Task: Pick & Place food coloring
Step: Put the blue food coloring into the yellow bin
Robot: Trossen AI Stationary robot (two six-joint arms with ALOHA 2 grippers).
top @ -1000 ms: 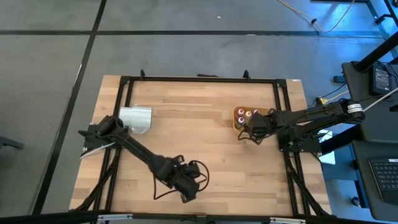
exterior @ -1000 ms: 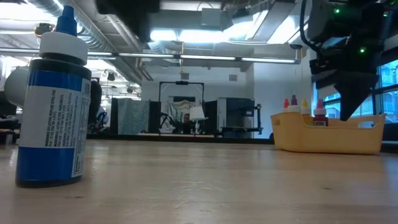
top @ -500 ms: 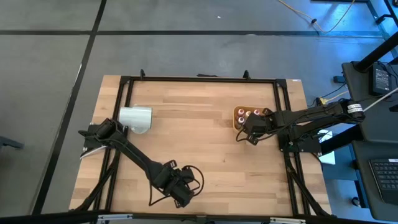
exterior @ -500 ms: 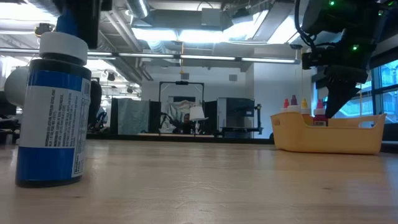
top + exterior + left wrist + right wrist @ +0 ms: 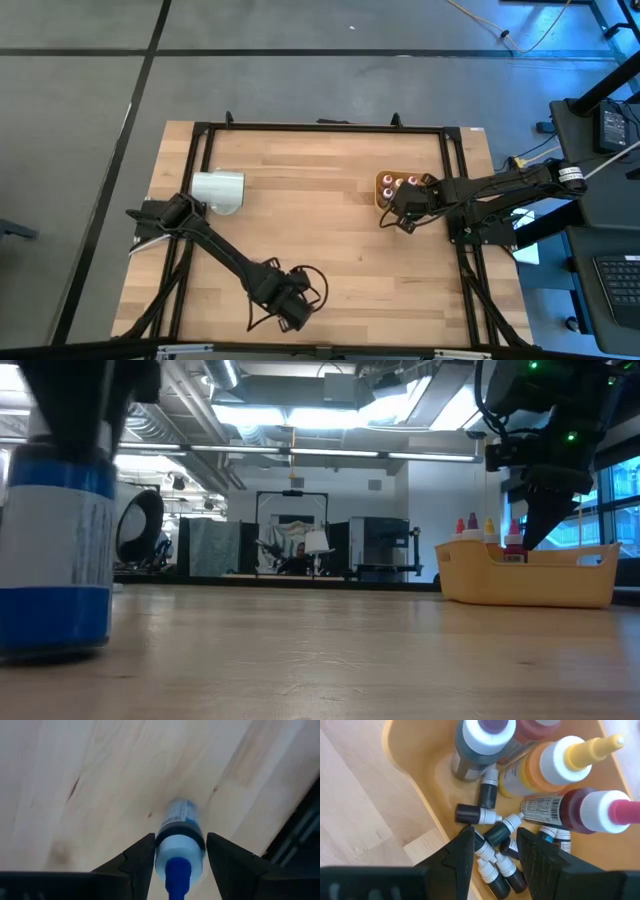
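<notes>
A blue-labelled food coloring bottle (image 5: pixel 180 820) with a white collar and a blue tip stands upright on the wood near the table's front edge. My left gripper (image 5: pixel 179 855) points down over it, shut on its collar; in the low view the bottle (image 5: pixel 60 560) looks blurred under the dark gripper. Several tiny dropper bottles (image 5: pixel 492 832) lie on the floor of the tan tray (image 5: pixel 415 785) at the table's right. My right gripper (image 5: pixel 492 850) hangs open above them and touches none. My left gripper has the bottle's white collar (image 5: pixel 179 847), just below the blue tip, between its two fingers (image 5: pixel 142 855). The fingers come from above, pointing down, one on each side. The bottle is upright with its base on or just above the table (image 5: pixel 60 652).
Larger yellow (image 5: pixel 555 760), red (image 5: pixel 590 810) and dark (image 5: pixel 480 740) bottles stand in the tray's far part. A white roll (image 5: pixel 218 192) lies at the table's left. The black frame rail (image 5: pixel 295 835) runs close by the blue bottle. Bare wood (image 5: pixel 320 210) lies between the arms.
My left gripper has come down over the blue bottle, drifted toward the table's left edge and narrowed onto its collar. The bottle has shifted toward the left edge and is blurred. My right gripper has tipped a little over the tray.
</notes>
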